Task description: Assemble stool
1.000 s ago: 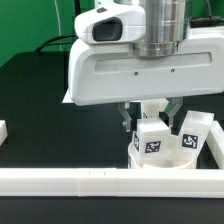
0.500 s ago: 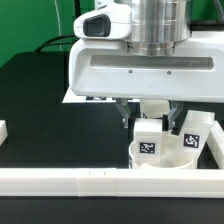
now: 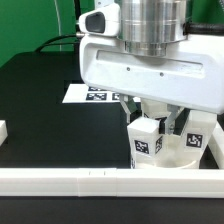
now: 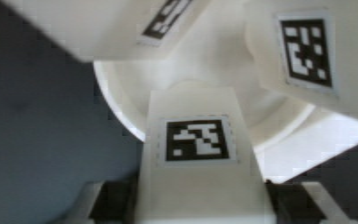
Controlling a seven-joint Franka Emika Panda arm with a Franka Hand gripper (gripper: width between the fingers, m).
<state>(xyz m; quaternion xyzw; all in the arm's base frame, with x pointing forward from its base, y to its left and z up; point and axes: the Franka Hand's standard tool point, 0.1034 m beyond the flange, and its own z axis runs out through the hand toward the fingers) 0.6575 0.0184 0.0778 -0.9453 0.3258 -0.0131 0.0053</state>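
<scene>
One long white border rail runs across the nearest edge of the black table, with one small white block at the exterior view's left edge. Behind the rail, toward the exterior view's right, sits one round white seat, and three blocky tagged legs stand upright on it: one leg in front, a second leg just beside it, farther right, a third leg behind. One gripper hangs over the seat, clenched on the front leg; the wrist view shows that leg between two dark fingers, with two other tagged legs standing on the seat. Farthest back, one marker board lies flat, partly hidden by the arm.
</scene>
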